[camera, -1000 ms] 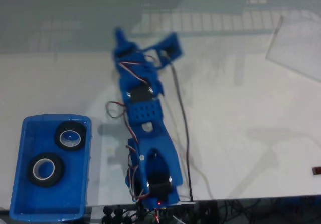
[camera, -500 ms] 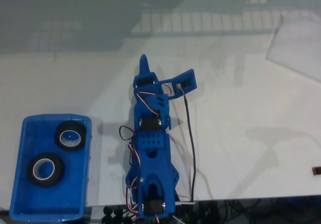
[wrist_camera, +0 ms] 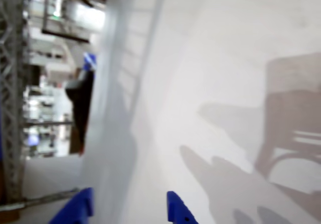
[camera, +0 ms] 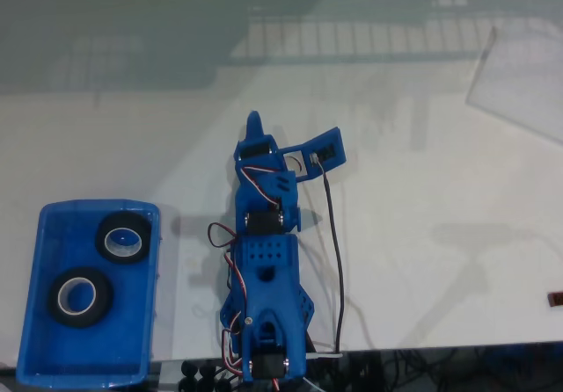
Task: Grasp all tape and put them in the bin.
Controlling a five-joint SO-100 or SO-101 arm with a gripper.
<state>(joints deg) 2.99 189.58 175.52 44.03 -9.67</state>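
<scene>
- Both tape rolls sit inside the blue bin (camera: 40, 322) at the fixed view's lower left: one roll (camera: 121, 237) nearer the top, the other roll (camera: 79, 297) below it.
- Gripper (wrist_camera: 129, 209) empty, blue fingertips apart over bare white table (camera: 422, 216).
- A black cable (camera: 332, 260) trails beside the arm (camera: 266, 278).

Bright, even light is washing over the white worktop (camera: 422, 260) in the fixed view, giving it a soft sheen and a grid-like reflection along the far edge. The arm (camera: 266, 269) is casting a faint shadow leftward. The wrist view is looking blurred and overexposed, with soft grey shadows lying across the surface.
</scene>
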